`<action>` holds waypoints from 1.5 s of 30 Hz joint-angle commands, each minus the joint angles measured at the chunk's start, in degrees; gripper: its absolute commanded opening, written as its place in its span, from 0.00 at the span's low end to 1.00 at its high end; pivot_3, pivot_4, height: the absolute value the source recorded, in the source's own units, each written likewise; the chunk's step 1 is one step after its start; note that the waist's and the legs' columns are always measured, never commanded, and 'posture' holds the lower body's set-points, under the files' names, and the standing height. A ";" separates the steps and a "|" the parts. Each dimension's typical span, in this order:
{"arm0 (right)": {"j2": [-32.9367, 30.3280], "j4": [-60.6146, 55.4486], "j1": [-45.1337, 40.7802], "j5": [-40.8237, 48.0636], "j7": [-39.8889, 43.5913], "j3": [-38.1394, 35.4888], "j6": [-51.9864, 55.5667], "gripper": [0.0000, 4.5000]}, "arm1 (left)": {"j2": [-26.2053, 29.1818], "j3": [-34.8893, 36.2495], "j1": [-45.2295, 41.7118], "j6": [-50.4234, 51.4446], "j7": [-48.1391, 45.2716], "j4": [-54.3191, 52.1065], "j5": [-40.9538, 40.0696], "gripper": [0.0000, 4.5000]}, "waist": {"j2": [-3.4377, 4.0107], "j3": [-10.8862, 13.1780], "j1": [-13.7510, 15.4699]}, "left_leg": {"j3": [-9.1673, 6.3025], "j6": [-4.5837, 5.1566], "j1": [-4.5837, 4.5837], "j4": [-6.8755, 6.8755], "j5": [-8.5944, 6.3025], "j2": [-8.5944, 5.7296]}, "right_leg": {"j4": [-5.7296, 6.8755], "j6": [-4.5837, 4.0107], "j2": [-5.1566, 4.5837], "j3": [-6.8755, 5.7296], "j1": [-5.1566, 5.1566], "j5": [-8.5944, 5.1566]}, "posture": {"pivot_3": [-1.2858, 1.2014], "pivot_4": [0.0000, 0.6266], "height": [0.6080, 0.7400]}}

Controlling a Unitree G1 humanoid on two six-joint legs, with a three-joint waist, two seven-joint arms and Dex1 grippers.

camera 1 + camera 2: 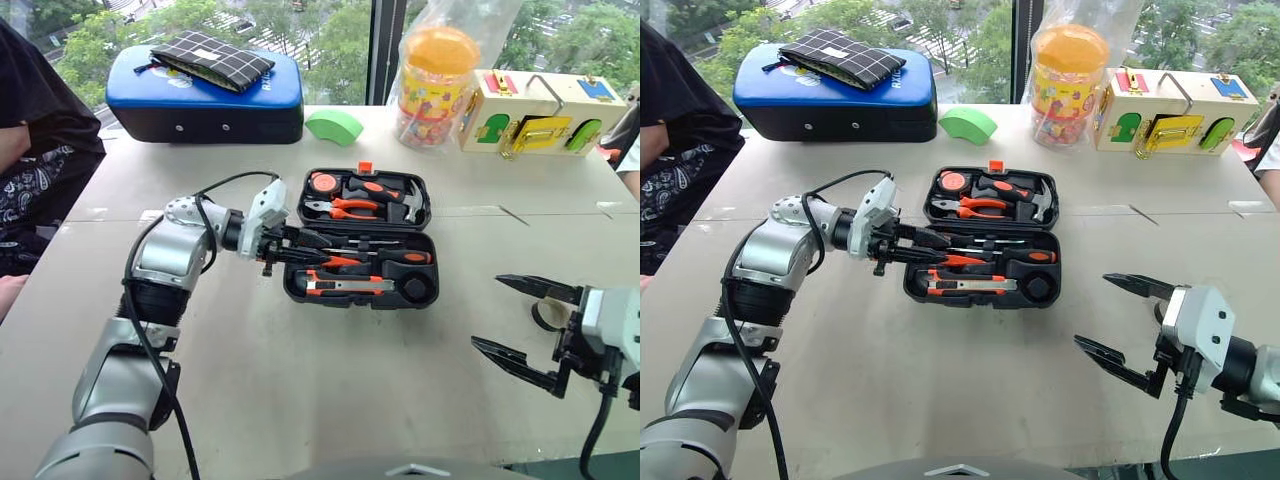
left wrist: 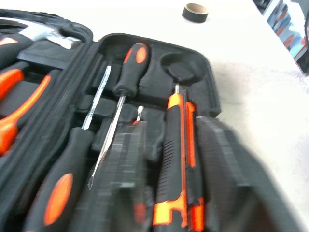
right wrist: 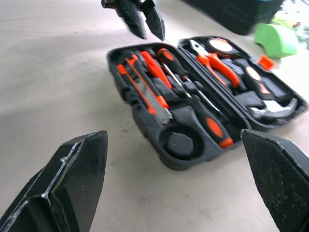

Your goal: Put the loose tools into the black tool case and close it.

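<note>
The black tool case (image 1: 427,226) lies open in the middle of the table. Its near half holds two long screwdrivers (image 2: 130,67), a utility knife (image 2: 174,159) and a small orange screwdriver (image 2: 191,140). Pliers (image 1: 345,208) and a hammer (image 1: 410,200) lie in the far half, below the orange latch (image 1: 365,167). My left gripper (image 1: 292,250) points along the near half from the case's left end. It hovers over the tool handles, partly open, with nothing in it. My right gripper (image 1: 485,312) hangs wide open and empty above the table, to the right of the case and nearer to me.
At the back stand a blue-topped case (image 1: 205,100) with a checked pouch on it, a green block (image 1: 335,125), an orange-lidded jar (image 1: 437,85) and a wooden latch box (image 1: 540,115). A tape roll (image 1: 545,315) lies by my right gripper. A person (image 1: 30,130) sits at the left edge.
</note>
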 commanded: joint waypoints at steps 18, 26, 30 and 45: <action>-0.26 -1.55 0.66 -0.87 -1.91 -0.89 1.37 1.00 | -4.38 -8.60 10.33 -22.94 16.41 2.09 15.71 0.01 | 0.45 -0.90 0.53 | 0.01 -0.18 0.06 0.00 -0.16 0.00 | 0.01 -0.08 -0.06 0.07 0.03 -0.03 | 0.52 0.24 1.00; 2.42 -0.82 6.23 -4.46 -11.81 -8.65 10.11 1.00 | -0.78 6.54 11.36 6.10 9.03 -20.19 -16.74 0.29 | 0.17 -0.56 0.24 | -0.08 -0.25 -0.08 0.06 0.12 0.02 | 0.03 -0.07 -0.06 -0.10 -0.04 -0.04 | 0.52 0.24 1.00; -2.25 -1.01 7.46 -12.38 -18.31 -6.23 20.47 1.00 | 2.42 6.27 12.76 15.25 9.76 -30.00 -23.65 0.66 | 0.45 -0.59 -0.31 | -0.04 -0.26 0.00 0.03 0.13 0.01 | 0.02 -0.07 -0.05 -0.06 0.01 -0.04 | 0.52 0.24 1.00; -6.48 21.65 -14.35 -12.19 -20.80 11.84 40.63 0.43 | 1.21 5.98 17.42 18.73 20.04 -43.40 -26.62 1.00 | 0.23 -0.44 -0.07 | -0.01 -0.28 0.01 0.00 0.16 0.00 | 0.00 -0.08 0.11 -0.03 0.04 -0.05 | 0.52 0.24 1.00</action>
